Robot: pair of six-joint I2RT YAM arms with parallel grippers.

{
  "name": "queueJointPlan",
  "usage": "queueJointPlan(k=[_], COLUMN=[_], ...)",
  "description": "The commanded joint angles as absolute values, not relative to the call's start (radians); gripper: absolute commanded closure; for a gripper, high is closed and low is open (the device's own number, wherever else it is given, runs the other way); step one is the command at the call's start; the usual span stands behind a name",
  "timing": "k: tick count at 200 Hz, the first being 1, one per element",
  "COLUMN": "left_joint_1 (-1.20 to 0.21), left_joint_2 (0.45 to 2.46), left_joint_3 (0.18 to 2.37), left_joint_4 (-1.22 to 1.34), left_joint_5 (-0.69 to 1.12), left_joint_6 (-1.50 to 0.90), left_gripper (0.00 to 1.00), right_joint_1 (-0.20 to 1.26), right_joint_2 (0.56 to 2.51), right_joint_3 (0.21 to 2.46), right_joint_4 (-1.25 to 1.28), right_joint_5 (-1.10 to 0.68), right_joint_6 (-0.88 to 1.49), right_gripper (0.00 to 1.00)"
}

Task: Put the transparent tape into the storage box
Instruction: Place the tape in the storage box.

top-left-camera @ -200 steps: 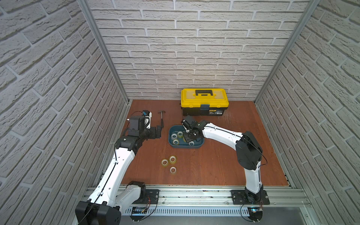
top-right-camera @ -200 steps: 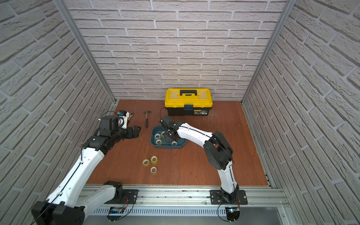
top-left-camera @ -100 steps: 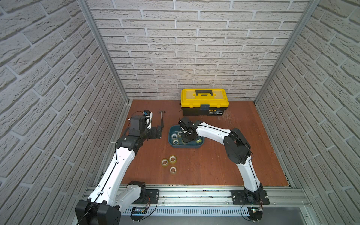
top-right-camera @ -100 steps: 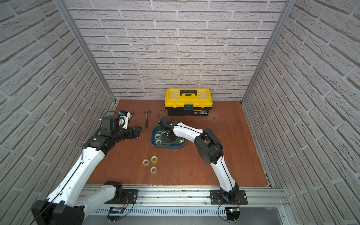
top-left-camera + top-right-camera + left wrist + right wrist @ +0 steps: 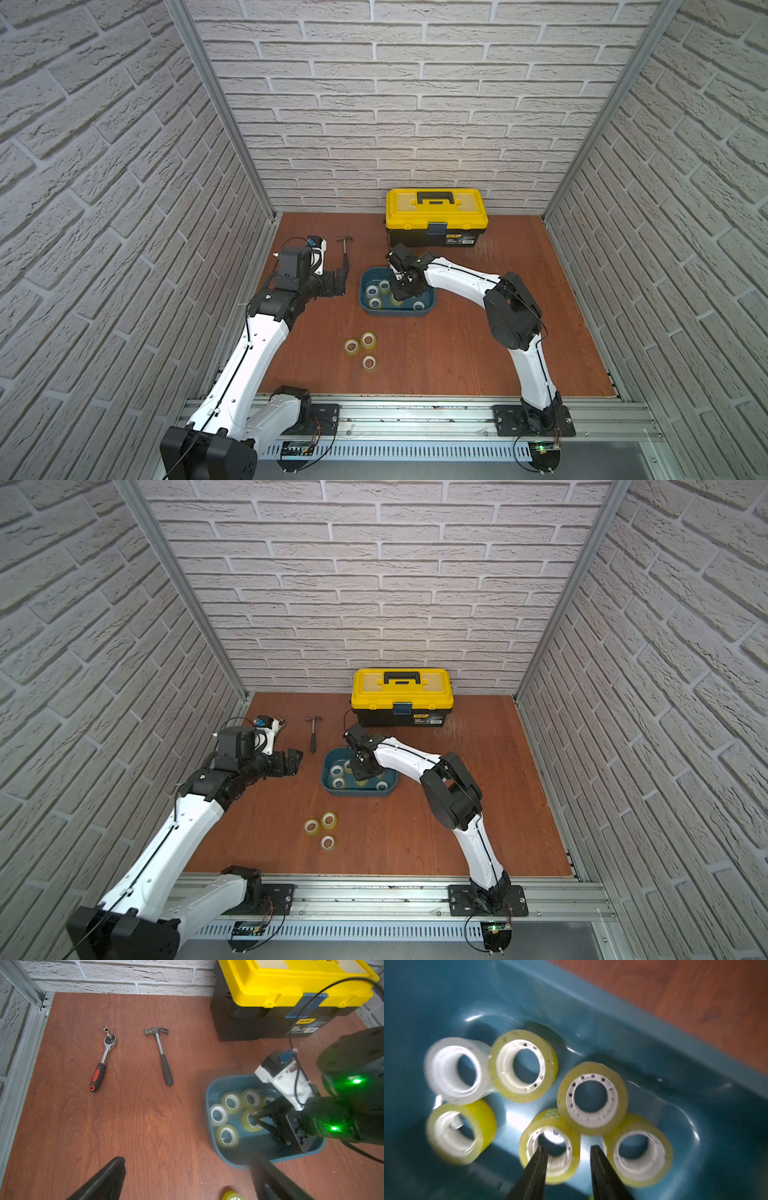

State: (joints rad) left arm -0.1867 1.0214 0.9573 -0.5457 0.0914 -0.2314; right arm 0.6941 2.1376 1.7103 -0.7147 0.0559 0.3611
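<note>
- In both top views, your right gripper (image 5: pixel 397 293) is down inside the box (image 5: pixel 395 312), above the rolls (image 5: pixel 375 302) lying there. From this height you cannot tell how its jaws stand.
- Three more rolls (image 5: pixel 328 819) lie in a cluster on the floor (image 5: pixel 395 845), nearer the arm bases and well apart from the box.
- Your left gripper (image 5: pixel 340 282) hangs just beside the box, close to the hammer (image 5: pixel 344 255). The toolbox (image 5: pixel 436 210) sits shut against the back wall.
- In the left wrist view, your left gripper (image 5: pixel 188 1159) is spread wide with floor and the edge of a roll in view between its fingers. It holds nothing.
- The same view shows the ratchet (image 5: pixel 102 1059) and the hammer lying side by side, apart from each other. Beyond them, the right gripper's black fingers (image 5: pixel 268 1118) reach one roll (image 5: pixel 252 1126) inside the box.
- In the right wrist view, six rolls lie flat on the box bottom, one of them greyer (image 5: pixel 456 1070).
- There your right gripper (image 5: pixel 566 1148) stands parted. One finger points into a yellow roll's core and the other is outside its wall, with slack on both sides, so nothing is clamped.
</note>
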Motion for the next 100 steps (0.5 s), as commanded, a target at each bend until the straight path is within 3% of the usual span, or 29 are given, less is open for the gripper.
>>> queueJointPlan(k=[1, 61, 100], left_joint_1=[-0.193, -0.193, -0.193], left_joint_2=[1.024, 1.017, 1.032], left_joint_3=[0.953, 0.951, 0.954], left_joint_4=[-0.517, -0.517, -0.522], left_joint_5=[0.083, 0.077, 0.091], left_joint_6=[-0.215, -0.213, -0.225], left_gripper=[0.02, 0.02, 0.02], right_joint_1=[0.698, 0.699, 0.727], right_joint_2=[2.000, 1.863, 1.741], right_joint_3=[1.698, 1.563, 1.375], right_joint_4=[-0.756, -0.781, -0.601], right_joint_5=[0.088, 0.126, 0.043], right_joint_6=[0.356, 0.364, 0.414], right_gripper=[0.60, 0.64, 0.67])
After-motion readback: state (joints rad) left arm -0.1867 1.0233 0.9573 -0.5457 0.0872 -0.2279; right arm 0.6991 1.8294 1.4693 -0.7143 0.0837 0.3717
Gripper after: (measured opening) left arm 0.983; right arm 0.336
